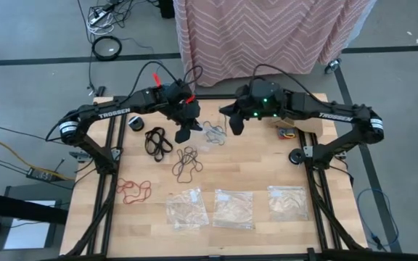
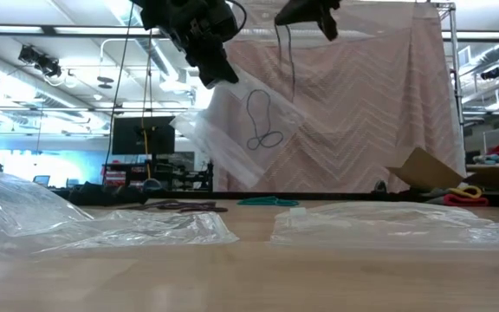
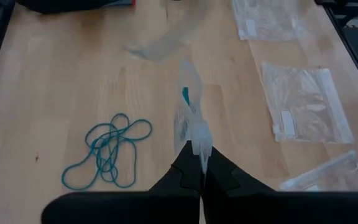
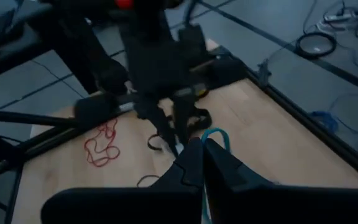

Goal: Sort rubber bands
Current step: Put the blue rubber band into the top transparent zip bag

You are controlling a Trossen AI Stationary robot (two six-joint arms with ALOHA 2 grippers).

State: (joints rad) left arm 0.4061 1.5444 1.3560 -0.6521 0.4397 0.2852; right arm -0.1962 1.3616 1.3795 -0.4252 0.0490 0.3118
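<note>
My left gripper [image 3: 201,163] is clamped on a clear bag [image 2: 248,123] hanging at the low view's upper centre, holding one dark rubber band [image 2: 262,126]. My right gripper [image 4: 202,155] is pinched shut, seemingly on a teal band [image 4: 215,134]. A slack hold could tip the bag; the other rubber bands [image 1: 187,162] lie at the high view's centre-left.

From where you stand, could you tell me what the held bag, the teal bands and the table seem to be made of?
Bag: thin clear plastic film, probably; glossy, crinkled, the curtain shows through it.
Teal bands: likely rubber; thin matte loops lying limp and tangled.
Table: pale wood, apparently, with visible grain and plank seams, satin finish.
</note>
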